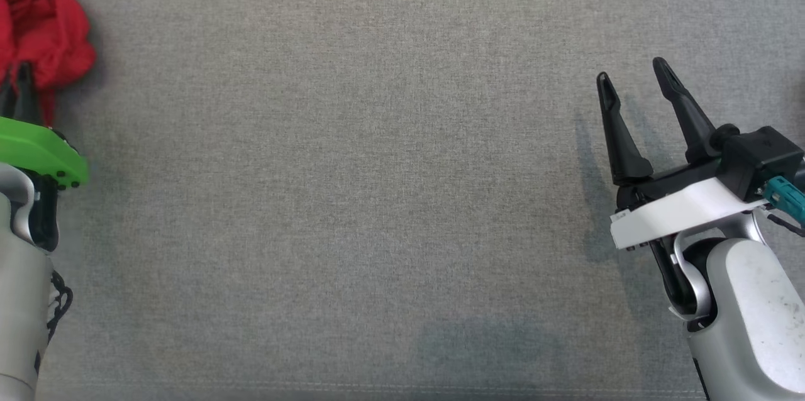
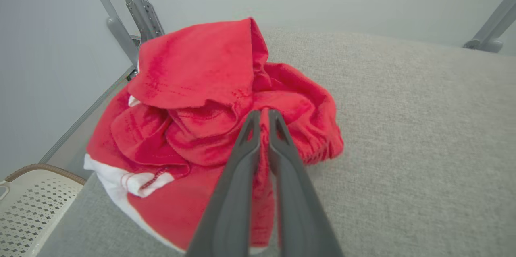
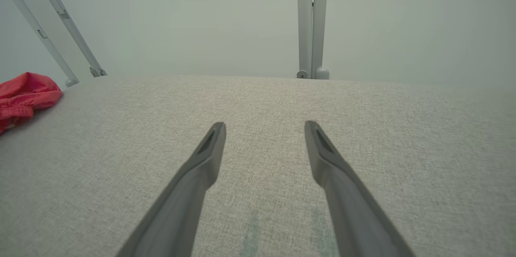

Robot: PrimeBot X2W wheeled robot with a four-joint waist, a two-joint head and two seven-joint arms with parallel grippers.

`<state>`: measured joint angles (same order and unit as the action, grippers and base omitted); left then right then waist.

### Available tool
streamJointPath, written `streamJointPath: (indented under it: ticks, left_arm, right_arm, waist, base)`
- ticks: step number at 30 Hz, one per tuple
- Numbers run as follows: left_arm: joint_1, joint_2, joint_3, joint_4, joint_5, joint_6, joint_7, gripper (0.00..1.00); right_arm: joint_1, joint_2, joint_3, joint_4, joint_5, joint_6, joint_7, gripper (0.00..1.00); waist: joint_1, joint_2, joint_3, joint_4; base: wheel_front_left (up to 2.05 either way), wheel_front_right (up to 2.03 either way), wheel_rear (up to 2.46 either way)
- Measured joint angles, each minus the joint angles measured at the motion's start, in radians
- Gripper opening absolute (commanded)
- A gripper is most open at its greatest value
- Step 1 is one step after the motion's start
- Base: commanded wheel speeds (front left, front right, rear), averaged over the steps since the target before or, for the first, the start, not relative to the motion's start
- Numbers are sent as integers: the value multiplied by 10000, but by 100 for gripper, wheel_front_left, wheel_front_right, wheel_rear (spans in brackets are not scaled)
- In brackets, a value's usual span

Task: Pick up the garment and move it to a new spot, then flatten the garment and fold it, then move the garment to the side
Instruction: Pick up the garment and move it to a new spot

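We pinched the red garment (image 2: 193, 67) tight with our left gripper (image 2: 261, 115) to lift it; our right gripper (image 1: 632, 70) hung open, empty.

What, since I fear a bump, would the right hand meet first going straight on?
Probably the grey table cover: the right hand points low across bare cloth. A metal post stands at the far edge; depth is unclear.

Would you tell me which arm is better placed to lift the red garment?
Left: the left gripper is pinched shut on the red garment, while the right gripper hangs open far away.
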<state>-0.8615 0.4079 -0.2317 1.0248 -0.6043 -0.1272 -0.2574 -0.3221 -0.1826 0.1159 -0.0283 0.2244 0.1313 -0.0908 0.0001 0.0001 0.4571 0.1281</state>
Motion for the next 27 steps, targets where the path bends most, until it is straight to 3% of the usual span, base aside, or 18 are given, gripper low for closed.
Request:
streamJointPath:
  ticks: [6,14,27]
  left_arm:
    - [360,297,882,-2144,594,464,-36,0]
    - [3086,56,2000,-6243,1710,1317,-36,0]
    - [7209,-566,1927,-11223,2105,2591,560,0]
  right_arm:
    - [348,155,-194,123,-31,-2,-130,100]
    - [1090,387,-445,205,-40,-2,-207,100]
    - [1782,654,-568,-115,-157,-2,-163,100]
  waist:
    - [-1,0,-560,31]
    - [-2,0,-1708,24]
    - [-2,0,-3023,-548]
  base:
    - [0,0,0]
    - [0,0,0]
    - [0,0,0]
